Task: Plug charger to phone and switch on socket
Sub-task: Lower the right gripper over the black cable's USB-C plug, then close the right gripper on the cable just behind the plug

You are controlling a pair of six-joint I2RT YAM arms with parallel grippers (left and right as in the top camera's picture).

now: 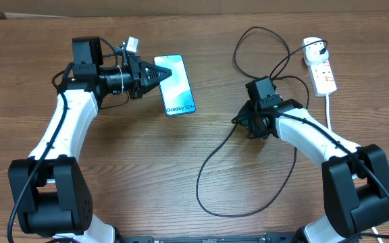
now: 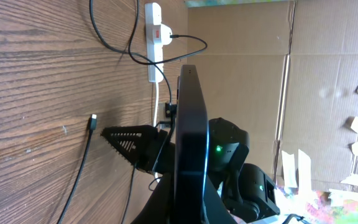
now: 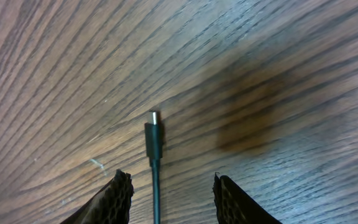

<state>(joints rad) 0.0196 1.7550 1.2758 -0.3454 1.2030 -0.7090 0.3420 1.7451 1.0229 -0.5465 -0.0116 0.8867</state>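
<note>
Because the connector must be pushed into a port on the phone's edge, the left gripper [image 1: 162, 73] has the phone [image 1: 179, 93] pinched across its flat faces. The screen faces up and the jaws are drawn tight on the slim body. In the left wrist view the phone shows edge-on, running straight out ahead of the claw past its fingertips. That seems meant to hold it rigid and leave its far end free to receive the plug. It is held well clear of the table [image 1: 127, 175].

Further right, the right gripper [image 3: 173, 180] points down over the charger [image 3: 153, 135]. Its jaws stand partly apart, one finger on each side of the cable and neither touching it. The connector tip lies just ahead of the claw, and the cable runs back between the fingers. Gripping just behind the tip would give a stiff, short hold for aiming, so I judge the grasp is about to be made.

Beyond the right claw, well off to its far side, the socket [image 1: 324, 73] lies with the white plug [image 1: 313, 47] already seated. The plug is in the end of the block farthest from the claw, and the switch is still to be dealt with.
</note>
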